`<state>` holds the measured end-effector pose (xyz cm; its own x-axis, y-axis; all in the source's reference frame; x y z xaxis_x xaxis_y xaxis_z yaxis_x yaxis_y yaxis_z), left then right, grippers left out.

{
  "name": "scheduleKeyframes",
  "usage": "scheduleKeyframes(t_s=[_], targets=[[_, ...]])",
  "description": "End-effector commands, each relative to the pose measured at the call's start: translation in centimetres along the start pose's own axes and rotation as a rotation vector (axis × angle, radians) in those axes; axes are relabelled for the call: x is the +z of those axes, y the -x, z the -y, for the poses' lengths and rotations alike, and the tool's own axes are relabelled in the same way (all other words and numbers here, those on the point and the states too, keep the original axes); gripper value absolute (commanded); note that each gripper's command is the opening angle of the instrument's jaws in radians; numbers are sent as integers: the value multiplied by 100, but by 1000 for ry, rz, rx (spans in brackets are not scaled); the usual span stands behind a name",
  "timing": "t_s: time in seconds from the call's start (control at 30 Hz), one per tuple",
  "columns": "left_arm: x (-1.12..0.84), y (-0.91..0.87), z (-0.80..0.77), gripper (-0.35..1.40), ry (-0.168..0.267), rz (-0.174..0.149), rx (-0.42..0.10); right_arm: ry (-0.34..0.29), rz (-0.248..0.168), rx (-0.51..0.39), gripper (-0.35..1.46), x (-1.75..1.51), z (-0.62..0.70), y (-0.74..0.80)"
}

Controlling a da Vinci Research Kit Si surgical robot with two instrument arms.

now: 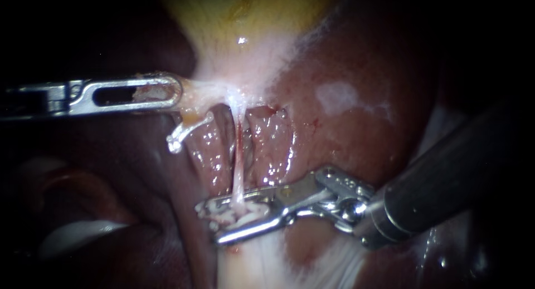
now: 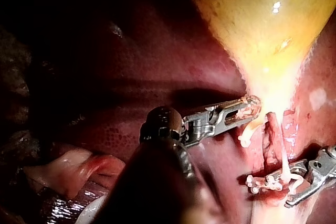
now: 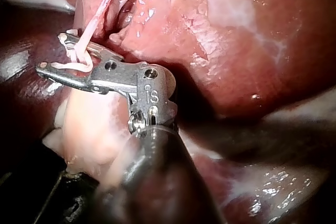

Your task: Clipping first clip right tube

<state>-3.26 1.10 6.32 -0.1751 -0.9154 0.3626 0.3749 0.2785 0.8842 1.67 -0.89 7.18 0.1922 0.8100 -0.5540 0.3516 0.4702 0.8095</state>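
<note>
The thin pale tube runs straight down the centre, from the yellow gallbladder at twelve o'clock to the right instrument near six. That instrument's jaws stand apart, one on each side of the tube, with a white clip lying between them. At nine o'clock the left instrument is clamped on the gallbladder's neck. The dark red liver fills three o'clock.

A surgical robot's workplace seen from close in, wet red liver and a yellow gallbladder filled the views, the left instrument and right instrument, thin metal-tipped shafts, reached to the tissue, darkness lay around the lit patch
</note>
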Motion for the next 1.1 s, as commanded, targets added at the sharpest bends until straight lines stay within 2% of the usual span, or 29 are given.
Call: scheduleKeyframes(t_s=[0.03, 0.17, 0.3, 0.5, 0.63, 1.1], targets=[[0, 0, 0, -35, 0, 0, 0, 4, -2, 3, 24, 0, 0, -1], [0, 0, 0, -35, 0, 0, 0, 24, -10, 20, 2, -2, -2, -1], [0, 0, 0, -35, 0, 0, 0, 42, -19, 43, -35, -6, -4, -1], [0, 0, 0, -35, 0, 0, 0, 46, -11, 44, -35, -9, -6, -1], [0, 0, 0, -35, 0, 0, 0, 53, 9, 46, -35, -9, -6, -1], [1, -2, 0, -35, 1, 1, 1, 53, 9, 46, -35, -10, -5, -1]])
